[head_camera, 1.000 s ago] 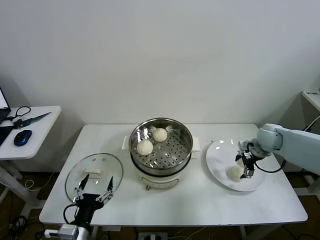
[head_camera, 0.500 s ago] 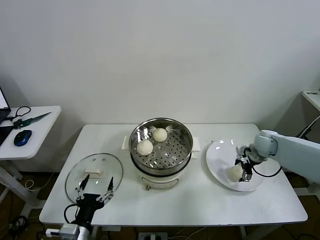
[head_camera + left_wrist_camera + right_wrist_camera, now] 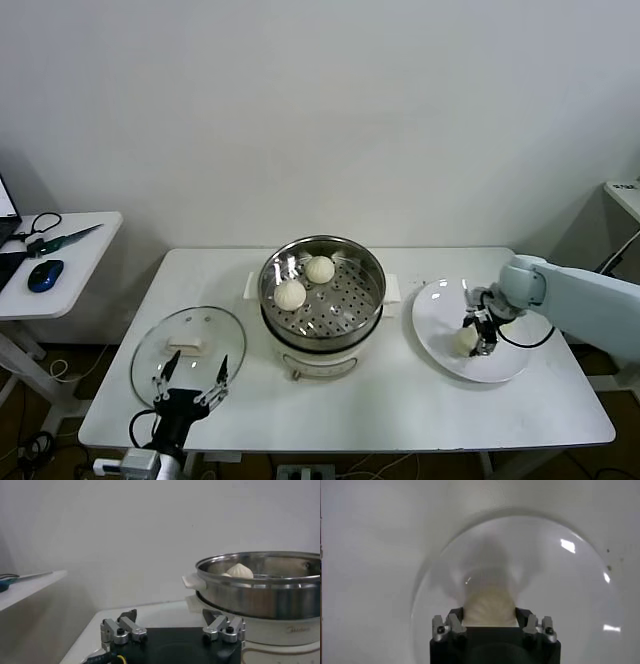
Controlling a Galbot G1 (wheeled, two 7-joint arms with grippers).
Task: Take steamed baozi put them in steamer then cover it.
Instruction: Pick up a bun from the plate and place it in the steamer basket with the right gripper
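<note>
With two steamed baozi (image 3: 305, 281) already lying in the steamer (image 3: 322, 292) and two buns (image 3: 465, 341) left on the white plate (image 3: 505, 368), the step in hand is the pick-up of one of those buns by the right gripper (image 3: 480, 338). Its jaws stand on either side of the bun, which fills the gap between them in the right wrist view (image 3: 489, 609); whether they have taken firm hold I cannot tell. A good grasp here would likely squeeze only until the soft dough is secure, then lift straight up clear of the plate before crossing to the steamer's bare perforated floor. The left gripper (image 3: 188, 388) waits at the tabletop's (image 3: 400, 410) near edge, jaws wide apart and empty, just beside the glass cover (image 3: 187, 347).
</note>
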